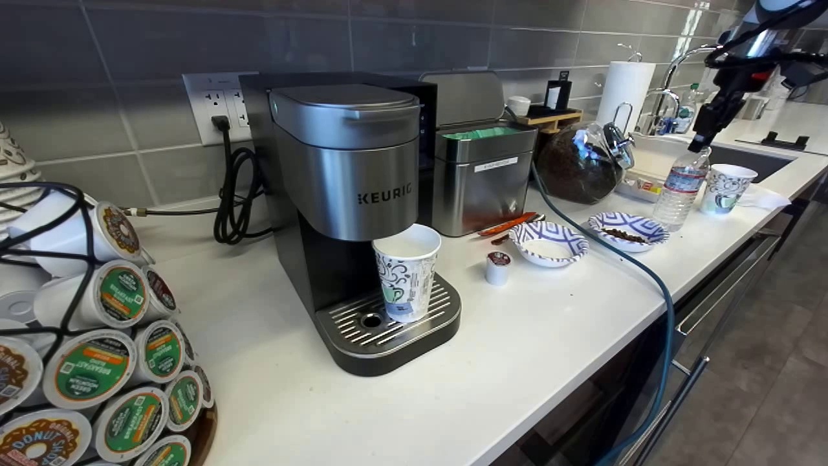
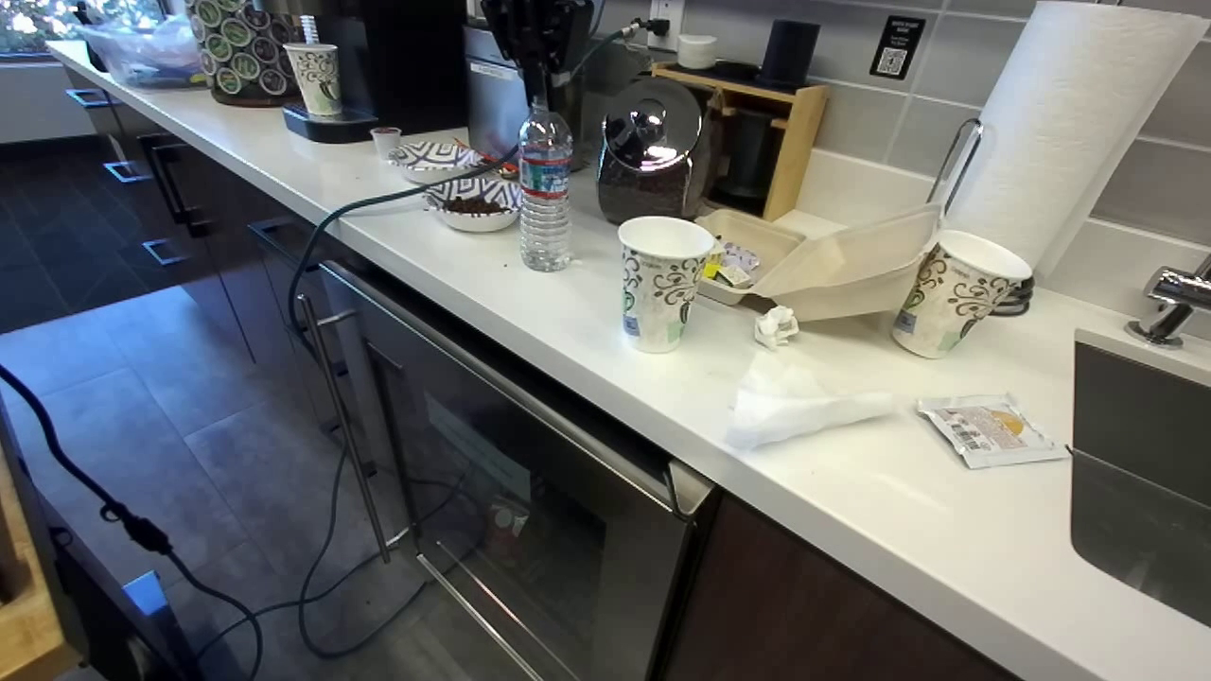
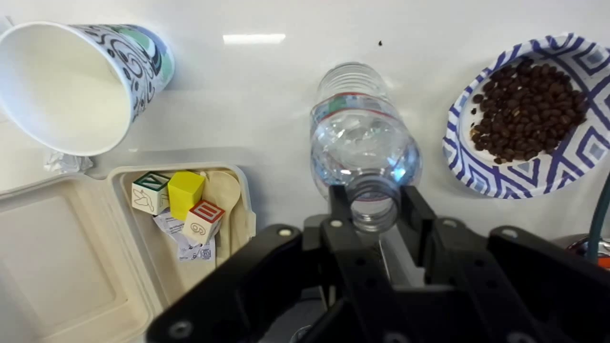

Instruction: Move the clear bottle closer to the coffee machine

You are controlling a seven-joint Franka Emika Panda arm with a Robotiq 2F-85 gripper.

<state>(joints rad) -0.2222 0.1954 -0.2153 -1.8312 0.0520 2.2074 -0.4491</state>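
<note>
Clear bottle (image 3: 364,140) upright beneath gripper (image 3: 374,200), clasped at neck.

- In an exterior view, the gripper (image 2: 536,100) points down at the neck of the clear bottle (image 2: 546,189).
- It stands upright on the white counter (image 2: 587,312), just beside a patterned bowl (image 2: 478,223) holding dark bits (image 2: 473,205).
- Farther back is the coffee machine (image 2: 402,66), a paper cup (image 2: 314,80) on its base.
- Nearer the sink (image 2: 1135,407) stand a second cup (image 2: 662,288) and a third cup (image 2: 957,295), an open takeout box (image 2: 847,274) between them.

Wrist view down onto bottle (image 3: 363,143)
</note>
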